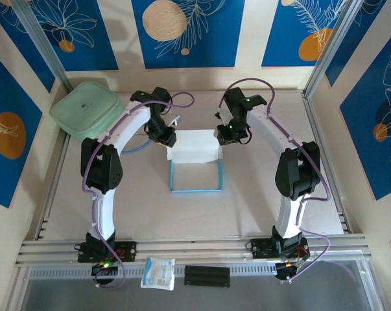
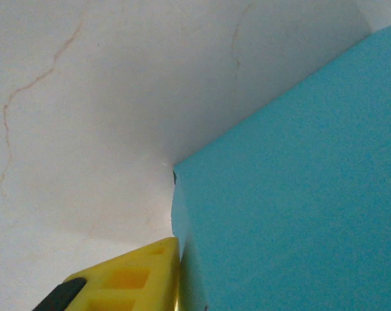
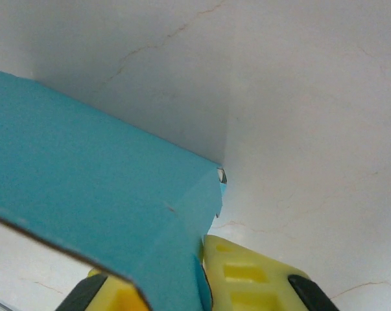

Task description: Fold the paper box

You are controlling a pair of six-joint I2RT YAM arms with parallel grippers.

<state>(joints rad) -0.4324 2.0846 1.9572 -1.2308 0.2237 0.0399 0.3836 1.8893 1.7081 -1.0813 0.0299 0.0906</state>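
Observation:
The paper box [image 1: 194,148] lies mid-table. Its white panel is at the far side and a light blue rim [image 1: 196,189] frames its near side. My left gripper [image 1: 165,135] sits at the box's far left corner and my right gripper [image 1: 226,133] at its far right corner. In the left wrist view a yellow finger [image 2: 133,275] presses against the blue cardboard [image 2: 292,194], which hides the other finger. In the right wrist view the blue cardboard [image 3: 98,194] runs down between two yellow fingers [image 3: 247,278], and my right gripper [image 3: 201,265] is shut on it.
A pale green rounded case [image 1: 85,109] rests at the back left corner. A small clear-white packet [image 1: 158,273] and a black strip [image 1: 207,276] lie on the near rail between the arm bases. Patterned walls close in on both sides and the back.

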